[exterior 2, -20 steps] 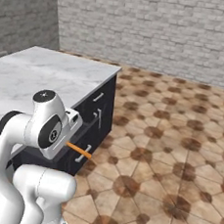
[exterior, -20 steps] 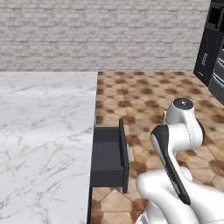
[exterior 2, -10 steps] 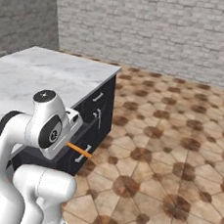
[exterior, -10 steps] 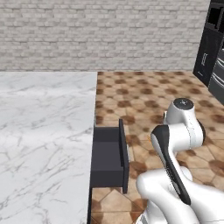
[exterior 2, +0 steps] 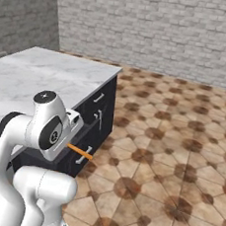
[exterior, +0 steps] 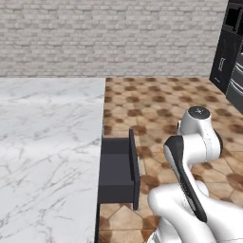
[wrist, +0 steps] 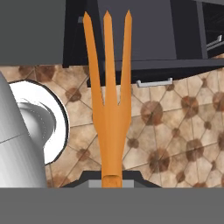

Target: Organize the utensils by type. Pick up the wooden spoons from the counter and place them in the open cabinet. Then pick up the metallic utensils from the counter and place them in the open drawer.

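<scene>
in the left base view the open drawer (exterior: 116, 166) stuck out from under the edge of the white marble counter (exterior: 47, 147), its flat dark inside bare. the white arm stood folded over the brown patterned floor (exterior: 156, 102), just beside the drawer's front panel; the jaws themselves were hidden behind the arm's own body here.

in the right base view the orange fork (exterior 2: 79, 152) poked out from behind the wrist, a slim orange stick pointing away from the arm, level with the dark cabinet fronts (exterior 2: 101, 114) and just in front of the pulled-out drawer's face. the counter ran off behind and to the side of it.

in the hand view the gripper (wrist: 112, 180) was clenched on the fork's handle — the handle rose straight up from between the jaws and split into three long prongs. beyond the prong tips lay the drawer, dark-floored with low dark sides, and its light bar handle (wrist: 154, 82) sat well beyond the jaws, to one side of where the prongs split. the prongs overlapped the drawer's front edge in the picture — whether they were over the drawer's inside or short of it could not be told.
</scene>
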You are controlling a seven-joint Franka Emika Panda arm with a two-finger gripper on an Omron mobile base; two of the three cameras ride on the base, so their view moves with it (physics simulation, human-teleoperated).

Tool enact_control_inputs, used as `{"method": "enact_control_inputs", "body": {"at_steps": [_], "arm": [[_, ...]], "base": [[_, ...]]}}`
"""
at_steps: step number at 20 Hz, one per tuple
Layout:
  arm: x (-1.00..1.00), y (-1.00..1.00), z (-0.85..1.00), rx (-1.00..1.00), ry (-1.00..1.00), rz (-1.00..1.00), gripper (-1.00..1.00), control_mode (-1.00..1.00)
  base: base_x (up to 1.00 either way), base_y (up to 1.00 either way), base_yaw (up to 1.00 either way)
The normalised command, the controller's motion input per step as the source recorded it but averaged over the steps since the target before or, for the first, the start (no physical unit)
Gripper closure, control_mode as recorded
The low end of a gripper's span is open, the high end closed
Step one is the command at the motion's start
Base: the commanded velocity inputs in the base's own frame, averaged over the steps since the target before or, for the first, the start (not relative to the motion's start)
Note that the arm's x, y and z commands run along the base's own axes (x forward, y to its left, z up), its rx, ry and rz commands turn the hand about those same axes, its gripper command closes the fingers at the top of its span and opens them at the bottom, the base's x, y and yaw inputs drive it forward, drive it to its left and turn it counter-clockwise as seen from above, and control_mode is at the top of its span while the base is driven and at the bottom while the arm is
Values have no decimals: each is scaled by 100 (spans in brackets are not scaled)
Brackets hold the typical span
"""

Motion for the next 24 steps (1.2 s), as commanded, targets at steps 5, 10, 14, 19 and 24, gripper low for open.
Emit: {"method": "enact_control_inputs", "body": {"at_steps": [5,10,14,19,24], "arm": [[0,0,0,0,0,0,100,100],[10,20,7,0,-10,-21,100,-100],[18,36,10,2,-6,-49,100,-100],[27,46,6,7,0,-58,100,-100],[47,31,0,18,0,-42,100,-100]], "base": [[0,0,0],[0,0,0],[0,0,0],[0,0,0],[0,0,0]]}}
